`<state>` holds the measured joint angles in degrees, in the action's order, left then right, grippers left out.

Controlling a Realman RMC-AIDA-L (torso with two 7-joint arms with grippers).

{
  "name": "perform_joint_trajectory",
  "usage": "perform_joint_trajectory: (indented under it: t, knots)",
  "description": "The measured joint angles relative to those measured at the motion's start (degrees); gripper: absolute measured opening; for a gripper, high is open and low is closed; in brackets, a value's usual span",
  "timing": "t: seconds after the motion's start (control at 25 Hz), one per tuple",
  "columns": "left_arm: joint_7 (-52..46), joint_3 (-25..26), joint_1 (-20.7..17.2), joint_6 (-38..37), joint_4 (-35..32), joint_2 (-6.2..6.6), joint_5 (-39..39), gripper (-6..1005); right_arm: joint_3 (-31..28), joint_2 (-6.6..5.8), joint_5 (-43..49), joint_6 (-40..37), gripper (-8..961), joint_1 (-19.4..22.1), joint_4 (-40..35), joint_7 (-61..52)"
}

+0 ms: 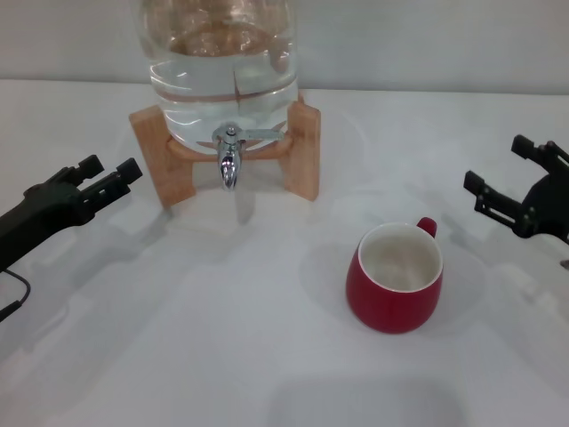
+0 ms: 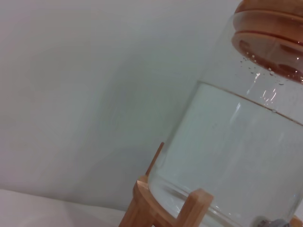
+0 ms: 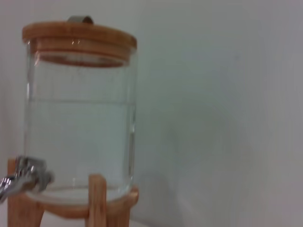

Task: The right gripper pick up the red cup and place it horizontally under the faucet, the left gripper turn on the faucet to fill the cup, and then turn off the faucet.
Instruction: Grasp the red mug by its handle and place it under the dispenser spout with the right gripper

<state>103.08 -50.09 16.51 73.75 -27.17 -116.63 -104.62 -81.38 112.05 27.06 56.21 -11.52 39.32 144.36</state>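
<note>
Closest in, the cup (image 1: 395,277) sits upright on the white counter (image 1: 178,356), mouth up, empty as far as I can tell, handle poking toward the back right. Nothing is touching it.

A bit further back, the right hand (image 1: 505,182) hovers off to the cup's right, fingers spread and holding nothing, near the cup but clearly apart from it. Across the counter the left hand (image 1: 105,176) is also released and empty, pointing in toward the stand (image 1: 160,156), well short of the faucet (image 1: 229,151).

At the back, the jar (image 1: 218,80) sits on the wooden stand with plenty of water in it. The faucet hangs off the front with its lever lying flat to one side, no water running. So I'd say the pickup hasn't started.

What could go sideways: the cup is squat, round and glossy, so a pinch on the curved wall could slip or knock it over. The handle might catch a finger on approach too. And if the cup ends up off-centre under the spout, opening the lever just floods the counter.
</note>
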Motion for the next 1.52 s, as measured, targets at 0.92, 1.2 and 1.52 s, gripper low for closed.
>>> perform_joint_trajectory:
  t: [0.92,1.2,1.52]
  knots:
    - [-0.5,-0.1,0.1,0.6,-0.1,-0.49,1.5,892,-3.9,1.43,8.8,-0.2,799,-0.3,-6.0,5.8]
    - [-0.5,-0.1,0.0,0.7,-0.1,-0.53,1.5,892,-3.6,2.42,9.0,-0.2,794,-0.5,-7.5,6.8]
    - [-0.5,-0.1,0.0,1.1,-0.1,-0.54,1.7,892,-2.5,2.39,9.3,-0.1,787,-0.9,-7.5,6.7]
